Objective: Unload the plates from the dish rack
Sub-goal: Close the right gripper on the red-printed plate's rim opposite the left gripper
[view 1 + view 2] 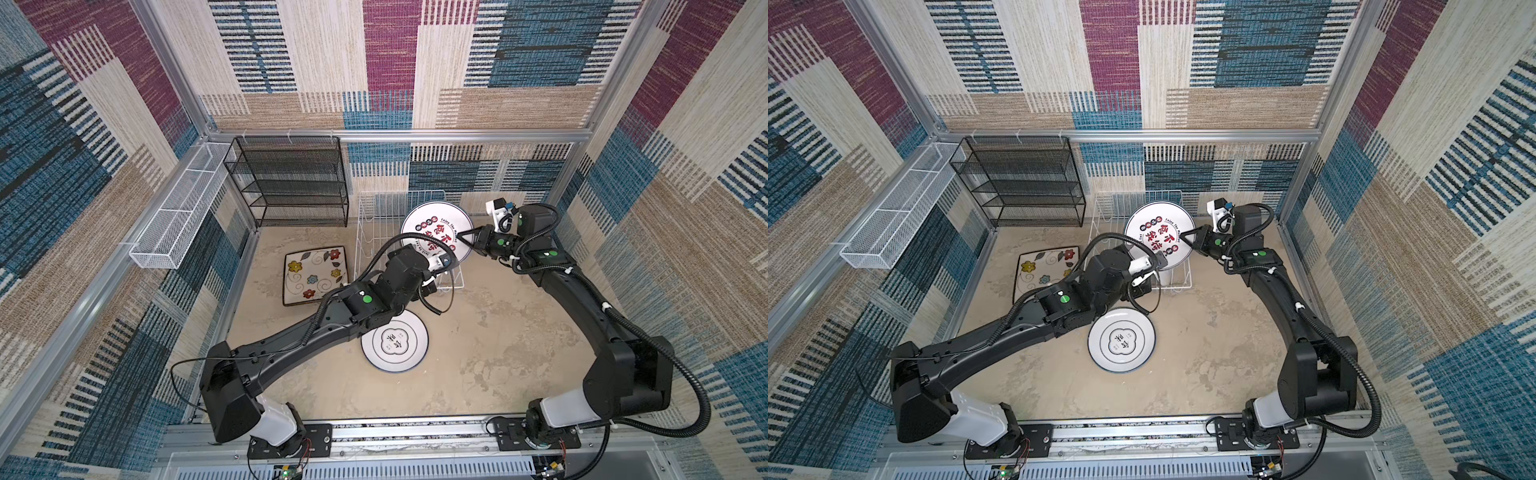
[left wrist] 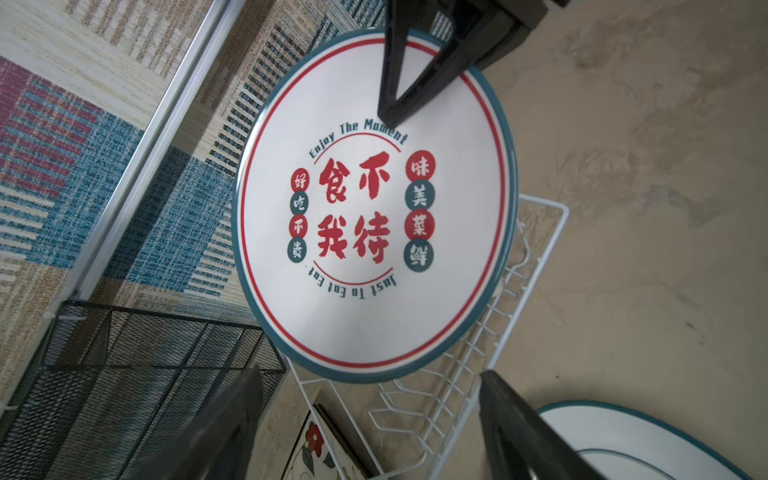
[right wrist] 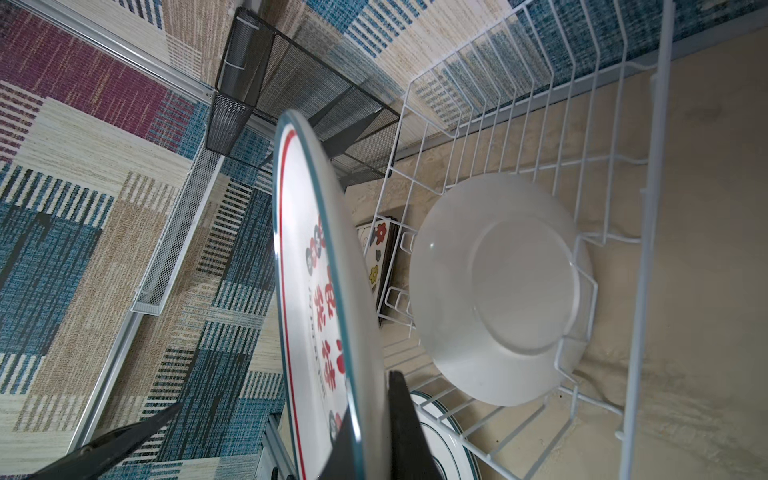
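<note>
My right gripper (image 1: 465, 237) (image 3: 370, 415) is shut on the rim of a round white plate (image 1: 434, 230) (image 1: 1156, 239) (image 2: 374, 208) with red characters, held upright above the white wire dish rack (image 1: 365, 232) (image 3: 623, 124). Another round white plate (image 3: 498, 291) stands in the rack's tines, its back showing. My left gripper (image 2: 374, 424) is open at the rack's near end, facing the held plate's printed side, with nothing between its fingers. A square flowered plate (image 1: 313, 274) lies on the table left of the rack. A round plate (image 1: 395, 340) lies in front of it.
A black mesh shelf unit (image 1: 291, 183) stands at the back, left of the rack. A long white mesh basket (image 1: 178, 212) hangs on the left wall. The left arm (image 1: 291, 336) crosses over the table between the two laid plates.
</note>
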Motion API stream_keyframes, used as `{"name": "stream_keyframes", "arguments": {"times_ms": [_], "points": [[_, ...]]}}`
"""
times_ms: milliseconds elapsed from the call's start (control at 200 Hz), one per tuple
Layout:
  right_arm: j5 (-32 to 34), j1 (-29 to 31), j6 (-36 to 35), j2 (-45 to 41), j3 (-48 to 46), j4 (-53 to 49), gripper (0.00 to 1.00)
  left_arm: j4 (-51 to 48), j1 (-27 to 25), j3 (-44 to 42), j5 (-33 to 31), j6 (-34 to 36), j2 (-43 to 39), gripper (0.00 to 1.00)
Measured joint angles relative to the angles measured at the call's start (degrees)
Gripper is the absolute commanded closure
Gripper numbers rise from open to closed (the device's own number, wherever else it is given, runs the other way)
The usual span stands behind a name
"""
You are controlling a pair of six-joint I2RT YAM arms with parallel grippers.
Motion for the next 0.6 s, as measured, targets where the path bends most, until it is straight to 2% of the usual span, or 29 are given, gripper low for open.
{"name": "stream_keyframes", "arguments": {"times_ms": [135, 371, 601], "points": [[0.5, -0.1, 0.0, -1.2, -2.1, 1.1, 1.00, -0.2, 4.3, 0.5, 6.6, -8.1, -2.7, 0.14], [1.0, -0.2, -0.7, -3.8, -4.5, 3.1, 1.00, 1.9, 17.3, -1.4, 22.8, -28.1, -6.6, 0.13], [0.2, -0.3, -1.5, -4.1, -4.7, 4.3, 1.00, 4.2, 24.1, -1.2, 41.0, -43.0, -2.3, 0.11]]}}
